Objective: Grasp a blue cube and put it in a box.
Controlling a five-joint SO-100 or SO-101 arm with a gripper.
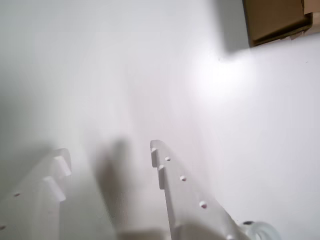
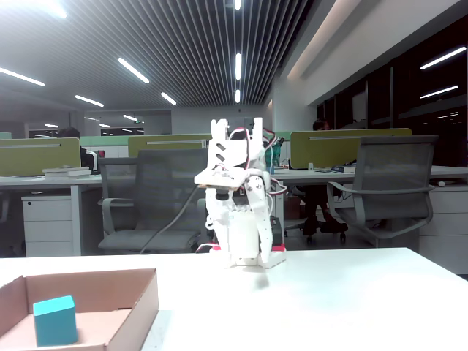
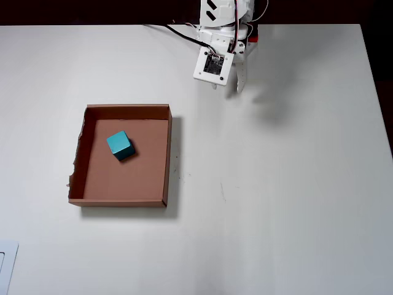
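1. Inside the box (image 3: pixel 167 153), toward its far-left corner in the overhead view, the blue cube (image 3: pixel 120 145) sat on the floor.
2. My gripper (image 1: pixel 107 162) hung nearly closed and empty over bare table (image 3: pixel 295 203), near the far edge, well apart from the box.

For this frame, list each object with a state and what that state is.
blue cube: resting inside the box, upright, not held.
box: open, no lid, flat on the table, holding only the cube.
tool: nearly closed, empty, over bare table, away from the box.
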